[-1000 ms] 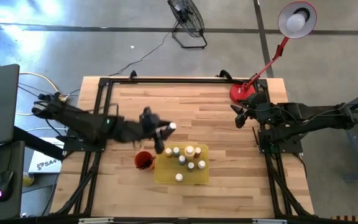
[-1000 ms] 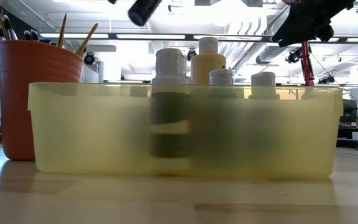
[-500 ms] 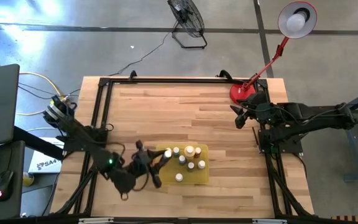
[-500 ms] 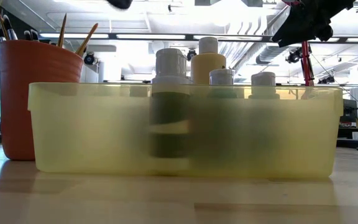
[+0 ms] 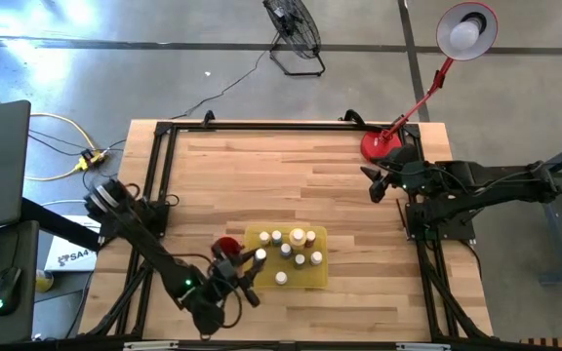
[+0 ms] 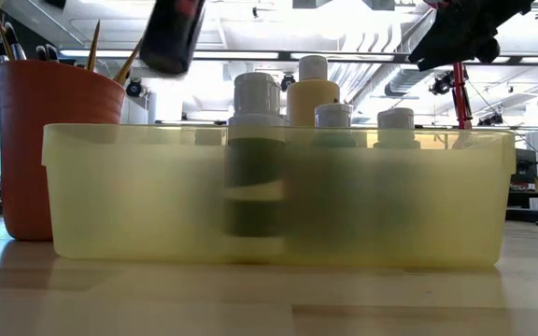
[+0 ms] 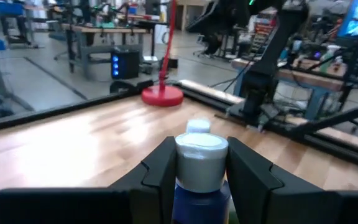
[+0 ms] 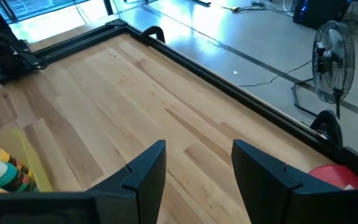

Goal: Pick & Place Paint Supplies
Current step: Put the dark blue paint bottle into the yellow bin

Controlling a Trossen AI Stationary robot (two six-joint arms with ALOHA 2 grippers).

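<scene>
Nearest the table's front edge, our left gripper (image 5: pixel 249 276) is held high by the front left corner of the translucent yellow plastic tray (image 5: pixel 312 280). Its two dark fingers (image 7: pixel 163 163) are clamped on a small dark blue paint bottle with a pale cap (image 7: pixel 201 172), pinching it just under the cap. In the low view that bottle (image 6: pixel 174 35) hangs tilted in the air above the tray's rim, just to the side of the red cup.

Just behind the gripper stands the red round cup (image 5: pixel 224 245), touching the tray's left end, with thin paintbrushes (image 6: pixel 110 54) standing upright in it.

Inside the tray stand the other small paint bottles with pale caps (image 5: pixel 298 248), all upright and close together. From table height we make out a dark green one (image 6: pixel 255 154) at the front and a larger yellowish bottle (image 6: pixel 312 93) behind it, with two more pale caps beside them; the tray wall blurs their lower parts.

Farther back the light wooden table top (image 5: pixel 291 175) runs to the black metal frame. At the far right corner sits the round red base of a desk lamp (image 5: pixel 380 146).

Our right gripper (image 5: pixel 373 185) waits well apart from the tray, near the right edge just in front of the lamp base. Its fingers (image 8: pixel 145 168) stand apart with nothing between them.
</scene>
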